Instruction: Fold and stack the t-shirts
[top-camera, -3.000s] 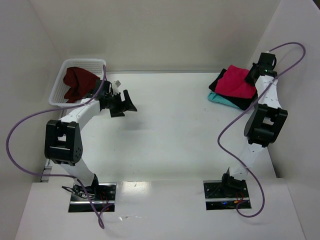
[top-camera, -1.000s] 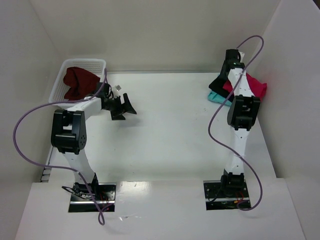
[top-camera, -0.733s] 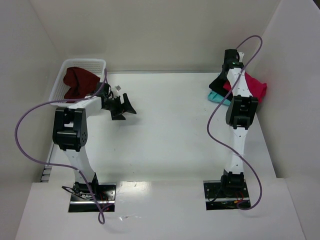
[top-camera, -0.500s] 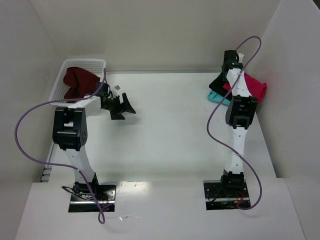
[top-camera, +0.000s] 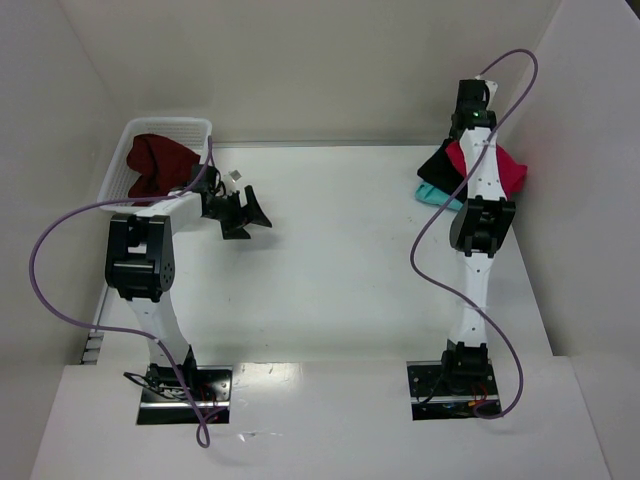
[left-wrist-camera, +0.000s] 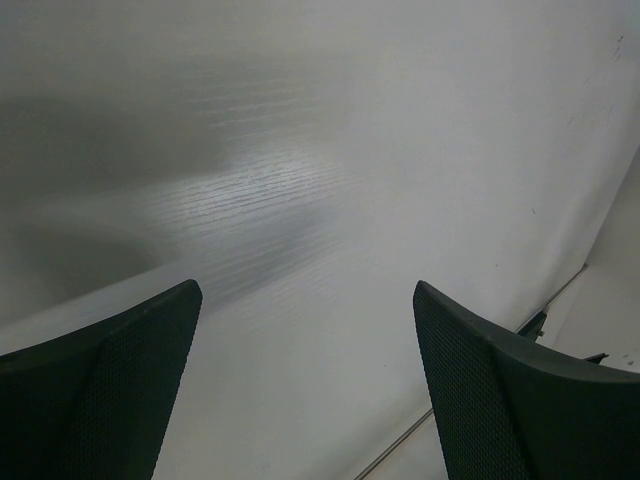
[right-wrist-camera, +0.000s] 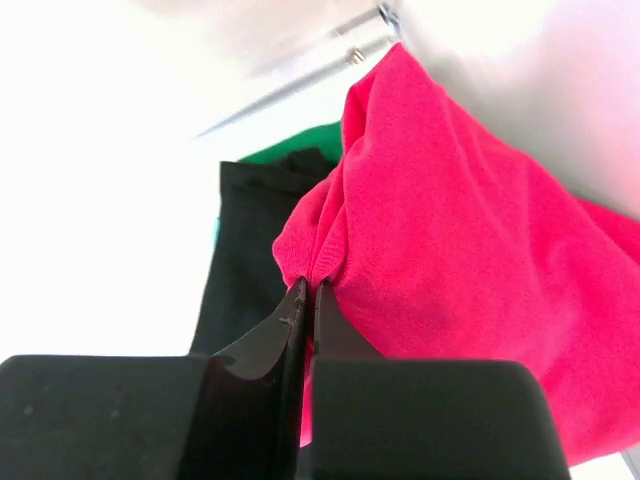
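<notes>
At the back right lies a pile of t-shirts: a crimson-pink t-shirt (top-camera: 505, 170) on top, a black one (top-camera: 437, 165) under it, and a teal one (top-camera: 434, 195) at the bottom. In the right wrist view my right gripper (right-wrist-camera: 308, 285) is shut, its tips pinching a fold at the edge of the crimson-pink t-shirt (right-wrist-camera: 450, 260), with the black t-shirt (right-wrist-camera: 250, 240) and a strip of the teal t-shirt (right-wrist-camera: 290, 152) behind. A dark maroon t-shirt (top-camera: 155, 165) lies bunched in the white basket (top-camera: 165, 125). My left gripper (top-camera: 248, 212) hangs open over bare table (left-wrist-camera: 330, 180), nothing between its fingers.
White walls close in the table on the left, back and right; the pile sits close against the right wall (top-camera: 590, 150). A purple cable (top-camera: 60, 260) loops off each arm. The basket stands in the back left corner beside the left arm.
My right gripper has shut on the edge of the crimson-pink t-shirt and moved back, pulling the cloth with it. The left arm has moved down a little.
</notes>
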